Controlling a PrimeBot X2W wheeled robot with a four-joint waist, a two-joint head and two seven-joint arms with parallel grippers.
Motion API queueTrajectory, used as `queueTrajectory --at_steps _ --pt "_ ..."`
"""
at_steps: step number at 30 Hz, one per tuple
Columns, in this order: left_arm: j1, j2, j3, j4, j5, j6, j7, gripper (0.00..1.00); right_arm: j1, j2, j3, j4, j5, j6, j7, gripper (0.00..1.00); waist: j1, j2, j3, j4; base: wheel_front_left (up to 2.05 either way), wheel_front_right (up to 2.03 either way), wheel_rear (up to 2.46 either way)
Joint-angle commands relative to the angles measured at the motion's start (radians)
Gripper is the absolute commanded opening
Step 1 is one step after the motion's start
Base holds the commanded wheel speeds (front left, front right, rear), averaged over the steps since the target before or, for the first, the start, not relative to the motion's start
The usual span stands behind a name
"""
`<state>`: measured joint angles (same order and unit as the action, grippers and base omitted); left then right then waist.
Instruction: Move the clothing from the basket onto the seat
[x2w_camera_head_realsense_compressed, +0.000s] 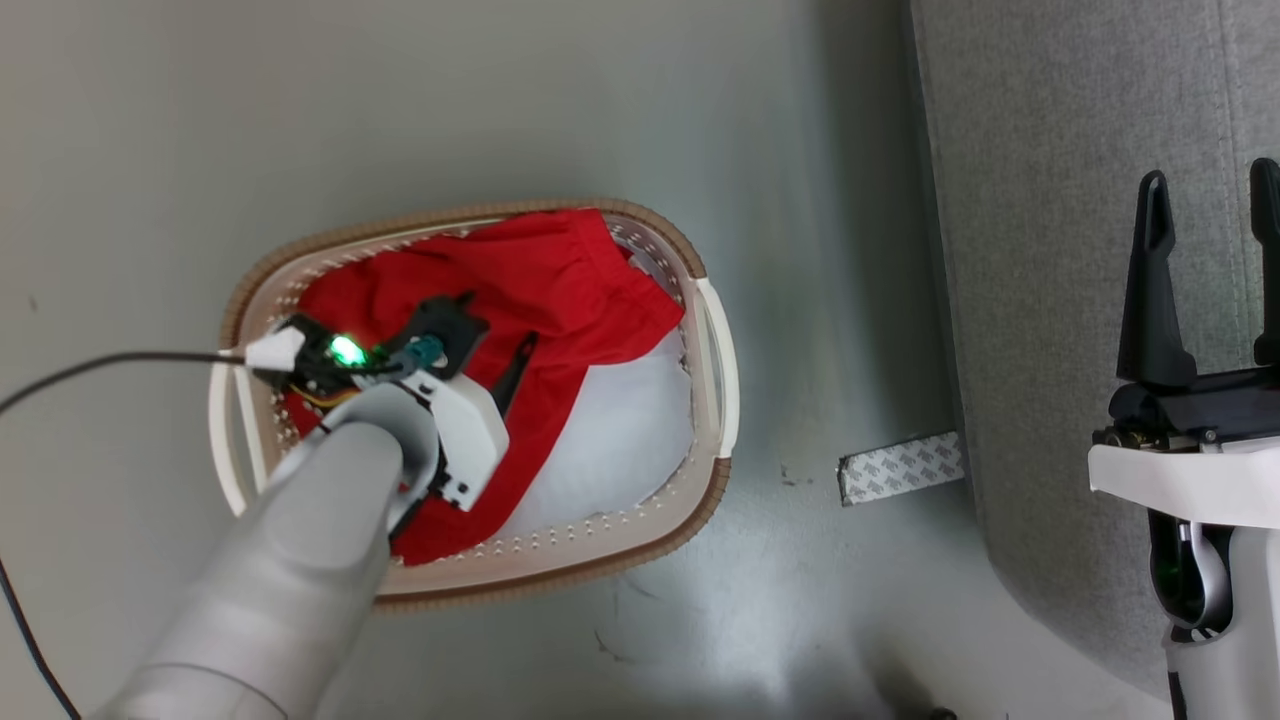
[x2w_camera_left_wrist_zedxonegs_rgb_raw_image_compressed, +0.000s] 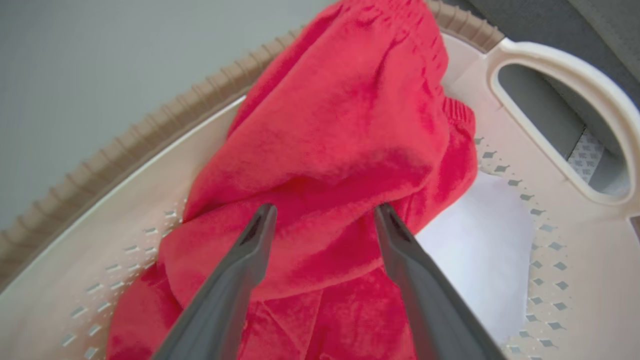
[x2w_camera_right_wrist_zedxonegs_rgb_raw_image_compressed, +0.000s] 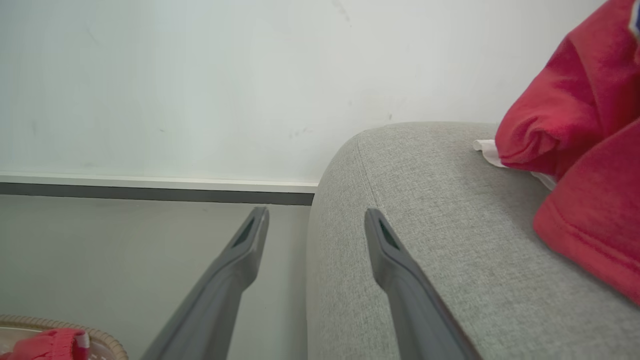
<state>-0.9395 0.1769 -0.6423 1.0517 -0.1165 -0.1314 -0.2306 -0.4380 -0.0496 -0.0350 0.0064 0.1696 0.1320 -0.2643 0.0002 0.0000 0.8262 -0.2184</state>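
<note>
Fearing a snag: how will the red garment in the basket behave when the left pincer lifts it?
Probably floppy: the red garment lies in soft folds, so it should sag below the left pincer. Its far end reaches the basket rim and may drag.

The pale grey-green floor (x2w_camera_head_realsense_compressed: 500, 100) carries the cream basket (x2w_camera_head_realsense_compressed: 725, 380), which stands near the light-grey seat (x2w_camera_head_realsense_compressed: 1050, 250) but apart from it. Between them a patterned white strip (x2w_camera_head_realsense_compressed: 902, 466) lies flat, one end at the seat's base. Red clothing (x2w_camera_right_wrist_zedxonegs_rgb_raw_image_compressed: 590, 150) rests on the seat's top.
</note>
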Motion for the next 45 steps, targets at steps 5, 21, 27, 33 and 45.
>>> queueTrajectory --at_steps 5,21,27,33,45 --pt "-0.058 0.015 -0.066 0.039 -0.007 0.002 -0.016 1.00 -0.007 -0.002 0.004 -0.006 0.018 -0.003 0.000 1.00 -0.0002 0.0000 0.041 -0.020 0.00 0.00 0.00" --pt "-0.085 -0.028 -0.143 0.099 -0.104 0.002 -0.034 0.00 0.019 -0.002 -0.018 0.008 0.019 -0.003 0.000 1.00 -0.0002 0.0000 0.009 -0.003 0.00 0.00 0.00" --pt "0.025 -0.046 -0.106 -0.021 -0.239 0.002 -0.034 0.00 0.051 -0.002 -0.025 0.048 -0.008 -0.003 0.000 1.00 -0.0002 0.0000 -0.147 0.064 0.00 0.00 0.00" --pt "0.142 -0.021 -0.093 -0.165 -0.374 0.002 -0.034 0.00 0.098 -0.002 -0.023 0.109 -0.028 -0.003 0.000 1.00 -0.0002 0.0000 -0.340 0.125 0.00 0.00 0.00" --pt "0.266 0.044 -0.058 -0.444 -0.483 0.040 0.018 0.00 0.231 -0.002 0.019 0.208 -0.009 -0.003 0.000 1.00 -0.0002 0.0000 -0.670 0.173 0.00 0.00 0.00"
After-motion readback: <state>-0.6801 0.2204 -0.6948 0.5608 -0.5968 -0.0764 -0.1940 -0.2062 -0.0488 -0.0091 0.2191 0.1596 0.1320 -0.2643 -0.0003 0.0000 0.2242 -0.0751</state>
